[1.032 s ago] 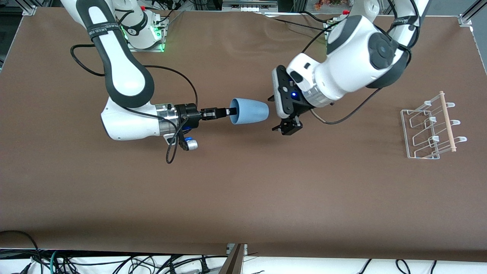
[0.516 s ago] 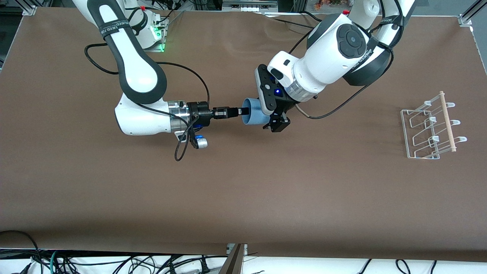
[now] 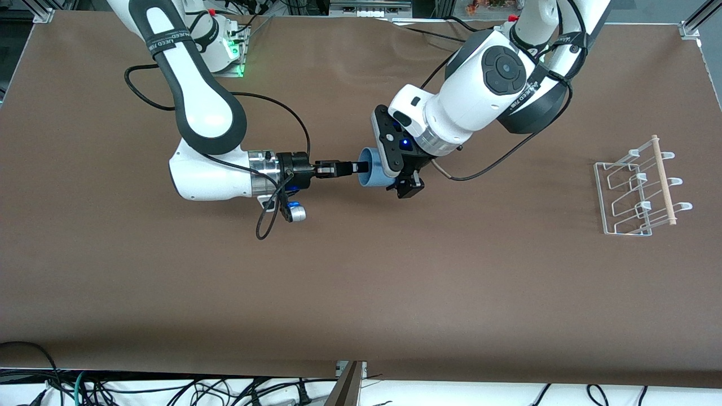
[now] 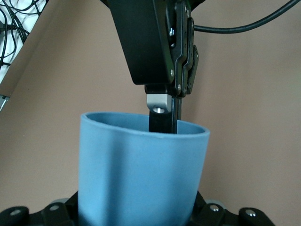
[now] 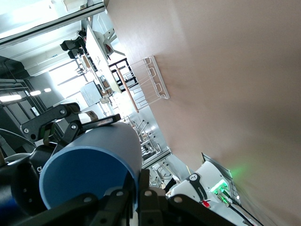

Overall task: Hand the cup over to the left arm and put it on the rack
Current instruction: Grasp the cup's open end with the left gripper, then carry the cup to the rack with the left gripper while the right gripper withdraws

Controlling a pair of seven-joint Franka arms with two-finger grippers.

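The light-blue cup (image 3: 369,176) hangs on its side in the air over the middle of the table. My right gripper (image 3: 361,167) is shut on its rim, one finger inside and one outside, as the right wrist view (image 5: 141,188) shows on the cup (image 5: 94,160). My left gripper (image 3: 397,179) is open and straddles the cup's closed end. In the left wrist view the cup (image 4: 141,169) fills the space between the jaws of my left gripper (image 4: 141,212). The white wire rack (image 3: 637,189) with its wooden dowel (image 3: 663,180) stands toward the left arm's end of the table.
The brown table (image 3: 361,293) stretches bare toward the front camera. The right arm's black cable (image 3: 265,225) droops under its wrist. A green-lit base box (image 3: 228,48) sits by the right arm's base. The rack also shows in the right wrist view (image 5: 153,80).
My left gripper has swung in from beside the cup's closed end and now straddles the cup. My right gripper carried the cup a little toward the left arm, then held still.
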